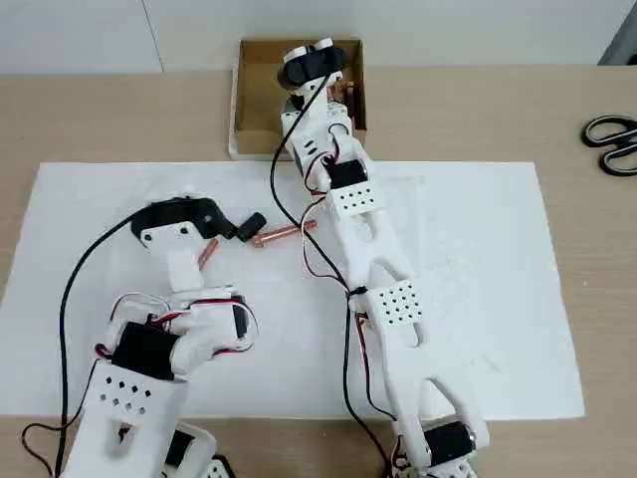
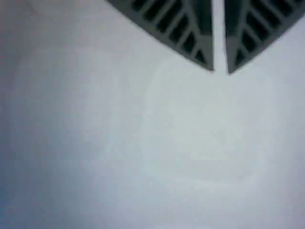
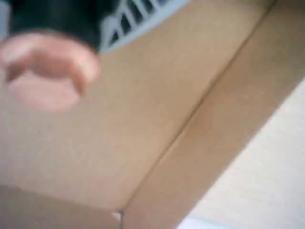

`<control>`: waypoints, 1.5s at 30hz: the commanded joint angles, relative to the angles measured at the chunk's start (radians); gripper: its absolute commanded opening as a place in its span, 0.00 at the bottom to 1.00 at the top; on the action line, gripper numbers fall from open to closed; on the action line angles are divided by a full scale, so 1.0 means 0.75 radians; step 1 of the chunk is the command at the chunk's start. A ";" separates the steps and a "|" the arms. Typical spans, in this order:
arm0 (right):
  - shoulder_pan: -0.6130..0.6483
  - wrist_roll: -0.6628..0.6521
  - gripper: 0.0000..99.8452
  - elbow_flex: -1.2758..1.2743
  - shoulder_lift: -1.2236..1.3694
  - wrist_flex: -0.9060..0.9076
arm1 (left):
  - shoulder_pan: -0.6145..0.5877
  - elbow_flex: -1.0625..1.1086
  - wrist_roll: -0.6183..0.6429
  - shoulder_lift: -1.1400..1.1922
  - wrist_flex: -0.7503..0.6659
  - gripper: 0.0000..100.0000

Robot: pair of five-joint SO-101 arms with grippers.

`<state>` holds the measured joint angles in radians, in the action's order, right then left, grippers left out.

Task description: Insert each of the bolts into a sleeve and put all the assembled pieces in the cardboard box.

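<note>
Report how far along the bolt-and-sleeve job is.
Done: unclear, since the right arm hides much of the cardboard box floor. In hand: the right gripper is inside the box with a copper piece at its fingers, apparently held. Remaining: a long copper part and a partly hidden copper part lie on the white paper by the left gripper, whose fingers are together and empty.

A light wooden table [image 1: 100, 119] is being viewed from above, and most of its middle is being covered by a large white sheet [image 1: 478, 299]. Black-handled scissors [image 1: 612, 144] are being kept on the bare wood near the right edge, apart from the sheet. Beyond the far edge a pale wall [image 1: 448, 30] is being lit evenly, and a grey edge [image 1: 627, 35] is being cut off at the corner.
</note>
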<state>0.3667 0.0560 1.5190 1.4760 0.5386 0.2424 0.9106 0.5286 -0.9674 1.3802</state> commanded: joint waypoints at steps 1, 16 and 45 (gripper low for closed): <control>0.011 0.012 0.20 0.016 -0.034 -0.030 | 0.072 -0.013 -0.008 -0.033 -0.025 0.01; 0.075 0.266 0.33 0.217 -0.690 1.249 | -0.090 -0.036 -0.014 -0.027 -0.023 0.01; 0.224 -1.074 0.33 -2.324 -2.241 0.981 | -1.084 -0.363 -1.119 -0.033 0.317 0.22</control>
<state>0.5294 -0.4304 -0.2946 -0.2286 1.2950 -0.5294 0.6406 -0.2371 -0.9751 1.6011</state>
